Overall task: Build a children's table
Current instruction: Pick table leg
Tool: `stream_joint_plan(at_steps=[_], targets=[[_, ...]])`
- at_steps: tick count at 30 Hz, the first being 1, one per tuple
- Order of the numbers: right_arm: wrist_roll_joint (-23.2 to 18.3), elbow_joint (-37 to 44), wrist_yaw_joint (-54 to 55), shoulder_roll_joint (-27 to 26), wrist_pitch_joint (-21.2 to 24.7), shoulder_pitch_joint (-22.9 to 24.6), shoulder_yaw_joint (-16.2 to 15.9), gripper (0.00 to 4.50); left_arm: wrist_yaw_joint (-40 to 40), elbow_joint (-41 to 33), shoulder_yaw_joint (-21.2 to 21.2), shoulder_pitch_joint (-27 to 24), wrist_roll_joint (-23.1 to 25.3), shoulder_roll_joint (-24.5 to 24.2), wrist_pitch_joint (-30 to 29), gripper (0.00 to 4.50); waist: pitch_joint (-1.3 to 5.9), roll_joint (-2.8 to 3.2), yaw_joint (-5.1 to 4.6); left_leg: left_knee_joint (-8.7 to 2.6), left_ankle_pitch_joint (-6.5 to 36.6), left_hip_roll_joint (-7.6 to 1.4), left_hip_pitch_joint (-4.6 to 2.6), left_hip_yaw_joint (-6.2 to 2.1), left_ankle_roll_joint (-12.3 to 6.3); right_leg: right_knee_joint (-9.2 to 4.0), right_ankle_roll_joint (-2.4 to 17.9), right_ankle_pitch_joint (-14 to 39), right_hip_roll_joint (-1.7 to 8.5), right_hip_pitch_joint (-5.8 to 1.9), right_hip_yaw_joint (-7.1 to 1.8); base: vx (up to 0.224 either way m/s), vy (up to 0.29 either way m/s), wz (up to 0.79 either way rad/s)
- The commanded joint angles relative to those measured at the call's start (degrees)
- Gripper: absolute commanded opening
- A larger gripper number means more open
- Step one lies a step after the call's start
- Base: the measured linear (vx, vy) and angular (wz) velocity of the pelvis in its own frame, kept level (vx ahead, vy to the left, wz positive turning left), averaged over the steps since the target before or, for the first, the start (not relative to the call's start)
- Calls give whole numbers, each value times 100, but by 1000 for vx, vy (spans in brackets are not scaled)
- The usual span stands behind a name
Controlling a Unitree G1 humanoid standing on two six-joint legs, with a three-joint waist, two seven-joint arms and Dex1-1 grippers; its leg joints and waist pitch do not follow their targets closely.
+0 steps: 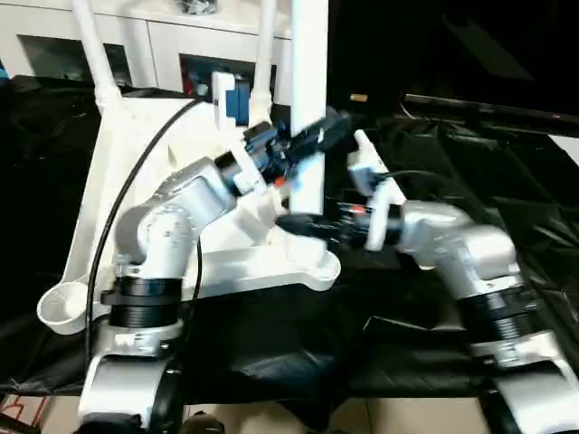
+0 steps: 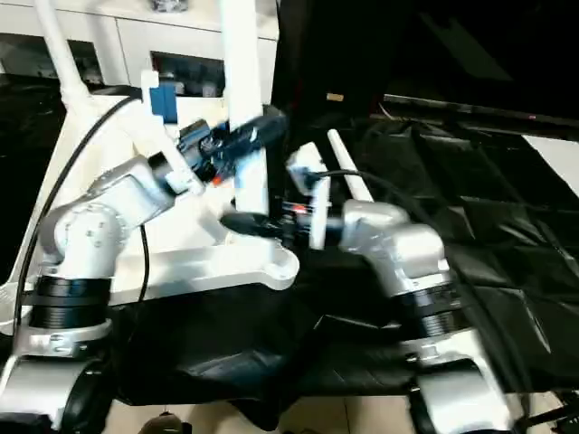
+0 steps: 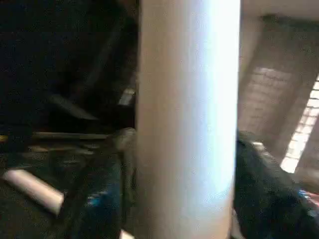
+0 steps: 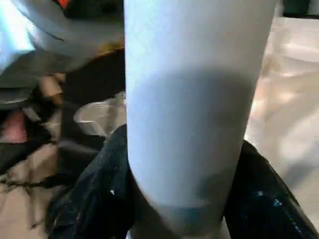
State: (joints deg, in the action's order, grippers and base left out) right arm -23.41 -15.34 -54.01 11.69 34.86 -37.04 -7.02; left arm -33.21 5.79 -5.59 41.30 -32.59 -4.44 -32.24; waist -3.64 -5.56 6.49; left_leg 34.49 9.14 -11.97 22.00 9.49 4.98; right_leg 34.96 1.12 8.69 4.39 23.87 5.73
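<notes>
Black sheeting (image 1: 434, 298) is covering the surface in front of us in the left eye view, with a white cabinet (image 1: 154, 41) standing behind it. We are seeing the children's table top (image 1: 181, 226) lying upside down toward the left edge of the sheeting, two legs (image 1: 90, 45) rising from its far corners and a near-left socket (image 1: 59, 307) sitting open. An upright leg (image 1: 309, 99) is standing at the near-right corner. Our left end effector (image 1: 312, 140) is straddling it higher up and our right end effector (image 1: 303, 224) near its base.

From the left wrist, we are watching black fingers (image 3: 99, 199) flanking the leg on both sides.

From the right wrist, fingers (image 4: 102, 194) are pressing against the leg on either side.
</notes>
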Motion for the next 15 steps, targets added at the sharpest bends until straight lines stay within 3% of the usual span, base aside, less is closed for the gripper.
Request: stream_joint_plan(at_steps=[1, 6, 7, 10, 13, 15], targets=[[167, -46, 307, -102, -191, -11, 41, 192, 437, 131, 202, 174, 329, 122, 178, 304, 434, 55, -13, -415, 1414, -141, -98, -32, 276, -500, 274, 2322, 399, -315, -272, 0, 0, 0], [298, -212, 825, -344, -333, -88, 85, 192, 1299, 360, 48, 300, 621, 292, 186, 304, 441, 21, -18, -413, 1332, -143, -94, -28, 262, -481, 305, 2146, 391, -308, -276, 0, 0, 0], [313, -224, 848, -363, -350, -90, 84, 192, 1368, 385, 43, 307, 676, 309, 208, 268, 444, 31, -14, -414, 1312, -139, -88, -29, 251, -470, 303, 2094, 389, -320, -275, 0, 0, 0], [339, -188, 886, -398, -369, -84, 69, 192, 1510, 449, -79, 333, 633, 425, 248, 268, 441, 30, -8, -411, 1236, -140, -84, -22, 227, -459, 347, 1941, 395, -323, -283, 0, 0, 0], [349, -175, 905, -407, -385, -82, 63, 192, 1515, 401, -67, 314, 593, 467, 273, 227, 442, 29, -6, -412, 1237, -138, -84, -17, 206, -454, 387, 1902, 393, -326, -283, 0, 0, 0], [362, -186, 930, -406, -411, -89, 55, 192, 1533, 389, -54, 310, 576, 490, 285, 223, 438, 31, -5, -412, 1277, -139, -86, -17, 204, -462, 386, 1956, 398, -324, -284, 0, 0, 0]])
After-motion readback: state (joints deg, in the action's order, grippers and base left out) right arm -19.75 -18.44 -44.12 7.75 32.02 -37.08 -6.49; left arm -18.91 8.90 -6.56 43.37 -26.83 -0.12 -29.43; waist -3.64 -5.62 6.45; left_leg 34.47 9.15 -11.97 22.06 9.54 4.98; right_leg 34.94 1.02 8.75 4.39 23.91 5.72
